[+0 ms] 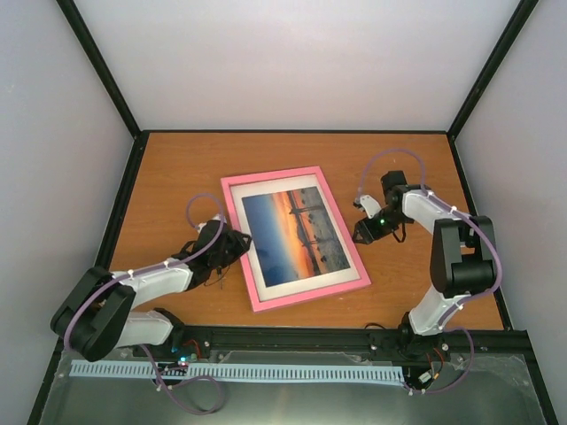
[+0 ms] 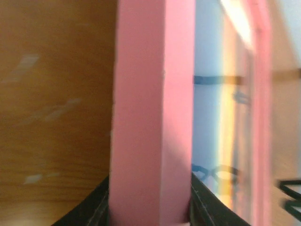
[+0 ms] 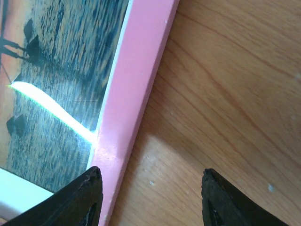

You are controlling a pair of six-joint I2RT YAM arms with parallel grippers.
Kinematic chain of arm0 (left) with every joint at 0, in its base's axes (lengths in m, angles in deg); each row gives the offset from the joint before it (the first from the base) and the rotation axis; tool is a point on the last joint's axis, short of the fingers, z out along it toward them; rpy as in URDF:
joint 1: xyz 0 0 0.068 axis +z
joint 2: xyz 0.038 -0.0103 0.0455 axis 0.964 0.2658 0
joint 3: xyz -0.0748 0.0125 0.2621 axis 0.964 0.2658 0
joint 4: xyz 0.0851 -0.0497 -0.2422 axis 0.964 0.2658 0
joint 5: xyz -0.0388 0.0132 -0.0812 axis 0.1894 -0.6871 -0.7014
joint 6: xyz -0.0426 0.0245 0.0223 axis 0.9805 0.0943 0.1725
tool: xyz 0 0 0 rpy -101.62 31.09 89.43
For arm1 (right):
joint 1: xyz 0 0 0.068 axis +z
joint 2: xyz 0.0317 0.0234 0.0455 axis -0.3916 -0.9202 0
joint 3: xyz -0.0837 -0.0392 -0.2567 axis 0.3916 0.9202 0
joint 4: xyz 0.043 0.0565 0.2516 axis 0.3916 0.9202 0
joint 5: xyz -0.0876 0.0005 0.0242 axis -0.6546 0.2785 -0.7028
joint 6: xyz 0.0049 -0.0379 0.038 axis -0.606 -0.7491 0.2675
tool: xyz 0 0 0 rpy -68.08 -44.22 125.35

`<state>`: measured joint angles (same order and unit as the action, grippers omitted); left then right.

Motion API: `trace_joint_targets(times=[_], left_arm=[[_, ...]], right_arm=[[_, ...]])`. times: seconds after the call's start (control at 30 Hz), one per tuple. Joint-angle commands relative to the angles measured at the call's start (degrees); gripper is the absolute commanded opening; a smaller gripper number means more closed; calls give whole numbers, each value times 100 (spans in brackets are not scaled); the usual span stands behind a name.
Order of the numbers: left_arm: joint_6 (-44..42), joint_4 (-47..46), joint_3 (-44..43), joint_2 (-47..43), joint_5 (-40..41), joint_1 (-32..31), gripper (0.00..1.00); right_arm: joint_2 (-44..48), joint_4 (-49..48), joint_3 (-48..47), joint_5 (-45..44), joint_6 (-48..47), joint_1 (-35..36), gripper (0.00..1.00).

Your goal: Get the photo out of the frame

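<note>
Photo [image 1: 292, 235] caught face-up inside frame [image 1: 310, 295] on table [image 1: 177, 177], left rail pinched by left gripper [image 1: 239, 243], right gripper [image 3: 150, 193] spread wide and empty at right rail; gripping stage, likely next: tipping frame to reach its back.

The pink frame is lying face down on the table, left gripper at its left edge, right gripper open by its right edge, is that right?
Not quite. The frame lies face up: the top view shows the photo facing the camera. The rest holds: it is on the table, left gripper at its left edge, right gripper open by its right edge.
</note>
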<state>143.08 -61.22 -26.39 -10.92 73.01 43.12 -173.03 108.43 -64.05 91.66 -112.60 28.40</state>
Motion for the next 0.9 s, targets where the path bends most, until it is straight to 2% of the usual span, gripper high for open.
trace_joint_targets(times=[0.0, 0.07, 0.1, 0.27, 0.47, 0.63, 0.73, 0.87], left_arm=[[-482, 1312, -73, 67, 972, 64, 39], [-528, 1570, -227, 129, 955, 61, 56], [-535, 1756, -338, 181, 968, 61, 61], [-665, 2295, -827, 445, 1032, 61, 72], [-835, 2818, -1314, 603, 1281, 61, 75], [-1204, 3665, -2309, 1013, 1637, 61, 79], [-1319, 4239, -2938, 1290, 1867, 61, 81], [-1298, 4469, -3319, 1388, 2022, 61, 82]], right_arm=[[-181, -195, -155, 116, 177, 298, 57], [-242, -260, -153, 21, 264, 419, 56], [-270, -289, -146, -50, 291, 483, 56], [-300, -343, -77, -284, 352, 716, 55], [-47, -355, 7, -537, 359, 822, 54], [187, -544, -164, -1395, 467, 1122, 55], [189, -563, -376, -1562, 565, 1261, 55], [-44, -615, -621, -1848, 726, 1548, 56]])
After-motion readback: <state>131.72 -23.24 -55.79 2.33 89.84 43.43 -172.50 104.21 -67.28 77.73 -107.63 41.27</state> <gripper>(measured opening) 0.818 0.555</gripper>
